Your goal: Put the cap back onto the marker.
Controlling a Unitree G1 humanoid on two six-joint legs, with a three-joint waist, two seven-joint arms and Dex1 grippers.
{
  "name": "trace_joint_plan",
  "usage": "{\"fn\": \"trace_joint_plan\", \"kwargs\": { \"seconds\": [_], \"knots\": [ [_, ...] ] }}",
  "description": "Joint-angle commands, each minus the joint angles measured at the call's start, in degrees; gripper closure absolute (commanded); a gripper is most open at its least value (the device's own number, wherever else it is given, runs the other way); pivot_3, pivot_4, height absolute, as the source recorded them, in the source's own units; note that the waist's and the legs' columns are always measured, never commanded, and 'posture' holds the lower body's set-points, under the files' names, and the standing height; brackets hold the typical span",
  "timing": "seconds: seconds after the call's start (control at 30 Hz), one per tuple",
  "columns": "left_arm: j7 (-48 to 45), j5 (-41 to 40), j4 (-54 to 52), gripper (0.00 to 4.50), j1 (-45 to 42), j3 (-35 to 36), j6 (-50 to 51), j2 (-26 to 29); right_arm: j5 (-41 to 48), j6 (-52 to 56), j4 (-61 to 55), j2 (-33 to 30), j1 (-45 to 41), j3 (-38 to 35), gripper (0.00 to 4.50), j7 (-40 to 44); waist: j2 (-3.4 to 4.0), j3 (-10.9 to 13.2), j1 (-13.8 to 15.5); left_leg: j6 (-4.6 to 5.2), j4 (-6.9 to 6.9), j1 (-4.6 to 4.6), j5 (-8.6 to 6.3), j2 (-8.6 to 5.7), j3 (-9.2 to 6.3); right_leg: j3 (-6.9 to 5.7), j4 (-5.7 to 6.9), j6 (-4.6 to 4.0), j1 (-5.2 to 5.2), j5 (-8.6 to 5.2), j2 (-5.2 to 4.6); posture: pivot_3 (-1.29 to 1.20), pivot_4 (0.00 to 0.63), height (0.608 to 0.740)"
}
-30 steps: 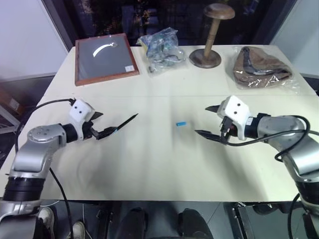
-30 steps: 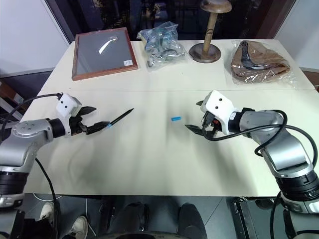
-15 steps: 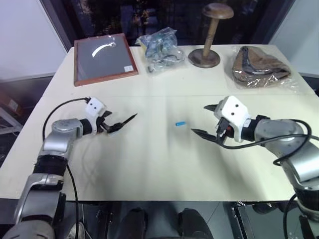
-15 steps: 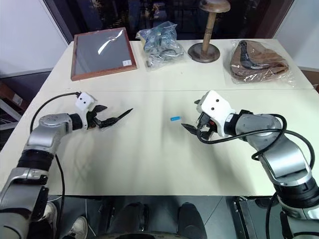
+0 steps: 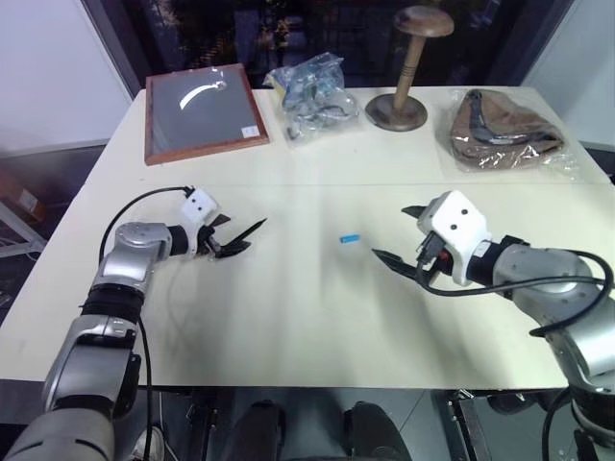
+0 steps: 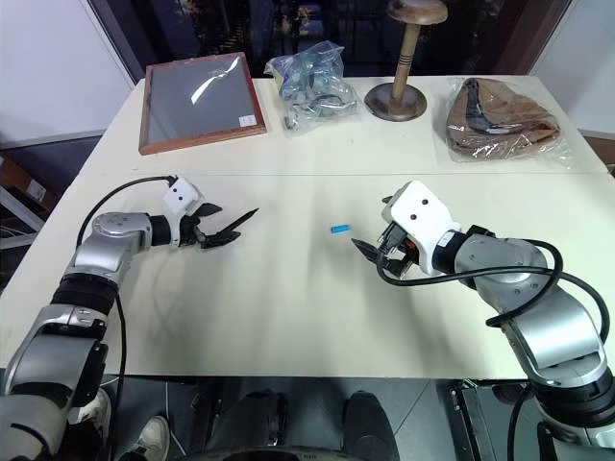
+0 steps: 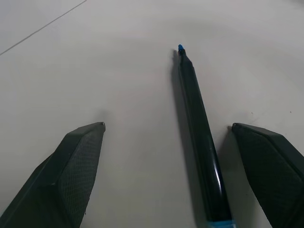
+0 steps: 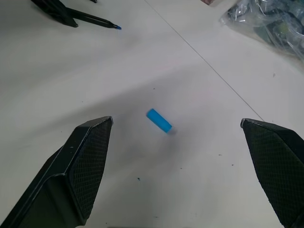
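The black marker [image 5: 246, 232] lies flat on the cream table [image 5: 288, 327], left of centre, its blue tip [image 7: 181, 47] pointing away from my left gripper. My left gripper [image 5: 227, 241] is open and low over the table. The marker's rear half [image 7: 202, 142] lies between the fingers, nearer one finger, and touches neither. The light-blue cap [image 5: 349, 237] lies alone at the table's middle. My right gripper [image 5: 399, 236] is open just right of the cap, and in the right wrist view the cap [image 8: 159, 120] sits on the table ahead of its spread fingers.
Along the far edge stand a wood-framed dark board [image 5: 202, 110], a clear bag of small items [image 5: 312, 84], a wooden stand [image 5: 402, 69] and a brown bag in plastic [image 5: 504, 130]. A seam [image 5: 317, 184] crosses the table behind both grippers.
My left arm has reached right and down, bringing its open fingers either side of the marker's rear end. The marker and cap have stayed put. The right gripper has barely moved.
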Motion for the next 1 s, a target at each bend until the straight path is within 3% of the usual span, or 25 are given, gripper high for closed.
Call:
{"fn": "trace_joint_plan", "kwargs": {
  "seconds": [0.03, 0.17, 0.37, 0.63, 1.0],
  "knots": [
    [0.58, 1.13, -1.23, 0.0, 1.35, -0.64, -0.21, -0.44, 0.39, -0.44, -1.31, 0.02, -1.24, -1.04, 0.02, -0.31, 0.0, 0.0, 0.01, 0.0, 0.0, 0.0, 0.0, 0.0, 0.0, 0.0, 0.0, 0.0, 0.01, 0.0, 0.0, 0.0, 0.15, 0.74],
    [0.63, 1.09, -2.64, 1.3, 2.54, -0.32, 0.29, -0.2, 0.34, -0.76, -0.66, -0.14, -1.99, -0.51, 0.0, -0.11, 0.0, 0.0, -0.01, 0.0, 0.01, 0.01, 0.0, 0.01, -0.01, 0.0, 0.0, 0.0, 0.02, 0.0, 0.0, 0.0, 0.15, 0.74],
    [0.45, 0.45, -3.82, 4.4, 4.05, 0.66, 2.11, 0.44, 0.27, -0.96, -0.06, -0.26, -2.83, -0.08, 0.0, 0.13, 0.0, -0.01, -0.17, 0.0, 0.05, 0.06, 0.0, 0.04, 0.0, 0.01, 0.03, 0.0, 0.04, 0.0, 0.02, 0.0, 0.15, 0.74],
    [-0.13, 0.41, -3.61, 4.46, 3.7, 0.6, 2.22, 0.49, 0.1, -1.53, 0.67, -0.73, -3.15, 0.16, 0.0, 0.86, 0.0, -0.01, -0.17, 0.0, 0.04, 0.08, 0.0, 0.04, 0.01, 0.01, 0.05, 0.0, 0.04, 0.0, 0.02, 0.0, 0.15, 0.74],
    [-5.2, 2.19, -11.15, 4.46, 2.56, -0.53, -10.95, 4.88, -2.58, -11.64, 12.41, -0.51, -7.09, 6.89, 0.0, 8.55, -0.01, 0.0, -0.32, 0.0, 0.01, -0.03, 0.0, 0.04, 0.02, 0.0, 0.02, 0.0, -0.07, 0.0, 0.02, 0.0, 0.15, 0.74]
  ]
}}
